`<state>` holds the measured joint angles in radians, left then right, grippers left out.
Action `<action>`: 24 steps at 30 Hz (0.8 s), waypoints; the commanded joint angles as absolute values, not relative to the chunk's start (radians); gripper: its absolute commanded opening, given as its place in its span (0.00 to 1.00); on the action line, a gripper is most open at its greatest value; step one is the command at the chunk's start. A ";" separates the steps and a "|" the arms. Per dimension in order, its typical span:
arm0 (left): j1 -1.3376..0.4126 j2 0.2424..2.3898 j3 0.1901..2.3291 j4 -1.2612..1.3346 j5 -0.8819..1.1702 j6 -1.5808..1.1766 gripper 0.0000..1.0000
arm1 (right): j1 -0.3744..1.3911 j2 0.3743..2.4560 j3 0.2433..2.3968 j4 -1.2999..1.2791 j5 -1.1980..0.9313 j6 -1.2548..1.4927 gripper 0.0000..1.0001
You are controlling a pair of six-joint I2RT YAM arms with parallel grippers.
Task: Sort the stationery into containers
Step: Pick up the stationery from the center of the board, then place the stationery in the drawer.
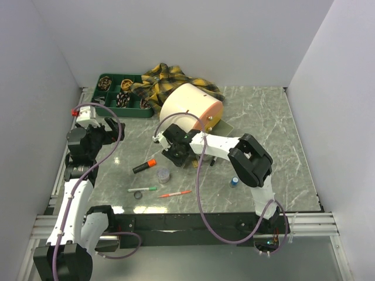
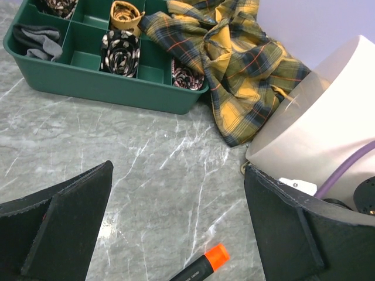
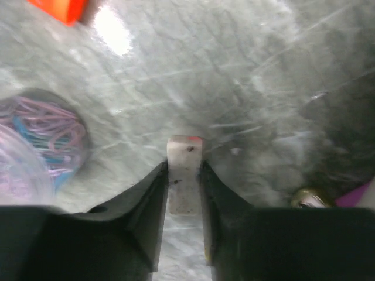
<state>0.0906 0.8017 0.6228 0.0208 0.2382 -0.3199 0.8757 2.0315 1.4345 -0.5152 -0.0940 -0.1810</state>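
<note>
My right gripper (image 1: 176, 150) is shut on a white eraser (image 3: 185, 175), held low over the table in front of the cream drum (image 1: 186, 105). The drum lies on its side with its orange base facing right. My left gripper (image 1: 97, 132) is open and empty, with its fingers (image 2: 64, 225) wide apart over bare table. The black highlighter with orange cap (image 1: 145, 166) lies between the arms and also shows in the left wrist view (image 2: 214, 259). The dark green divided tray (image 1: 111, 88) stands at the back left. A green-tipped pen (image 1: 143, 189), an orange pen (image 1: 174, 194) and a grey tape roll (image 1: 138, 195) lie near the front.
The yellow-and-black plaid cloth (image 1: 170, 79) lies between the tray and the drum. The tray (image 2: 88, 79) holds several rolled patterned fabric items. A clear tub of coloured clips (image 1: 163, 174) sits by the highlighter. A small blue item (image 1: 234, 181) lies at the right front.
</note>
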 commanded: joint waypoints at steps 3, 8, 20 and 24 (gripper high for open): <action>0.100 0.818 0.641 0.057 0.247 -0.322 0.99 | 0.880 2.014 1.444 -0.540 -0.179 -0.218 0.11; 0.098 0.828 0.647 0.057 0.261 -0.321 0.99 | 0.914 1.913 1.411 -0.541 -0.160 -0.253 0.04; 0.100 0.936 0.676 0.143 0.353 -0.299 0.99 | 0.911 1.467 1.249 -0.566 -0.095 -0.347 0.03; 0.100 0.979 0.710 0.164 0.362 -0.293 0.99 | 0.874 1.349 1.163 -0.557 -0.011 -0.474 0.03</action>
<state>0.0952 0.9524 0.6338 0.0864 0.3195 -0.3099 0.9092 1.4174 1.2446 -0.5407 -0.1066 -0.3424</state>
